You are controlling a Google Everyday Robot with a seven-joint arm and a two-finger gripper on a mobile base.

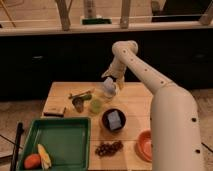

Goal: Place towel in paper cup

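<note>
On the wooden counter point(135, 102), a green tray point(65, 140) near left holds an orange point(32, 160) and corn point(44, 156); grapes point(108, 148) lie right of it, beside an orange bowl point(144, 146).

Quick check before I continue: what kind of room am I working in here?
Probably a kitchen or a mock kitchen test area. A wooden table carries a green tray with fruit, grapes, and bowls, with a dark counter and window rail behind. The gripper is above the table's far side, near the green cup.
</note>
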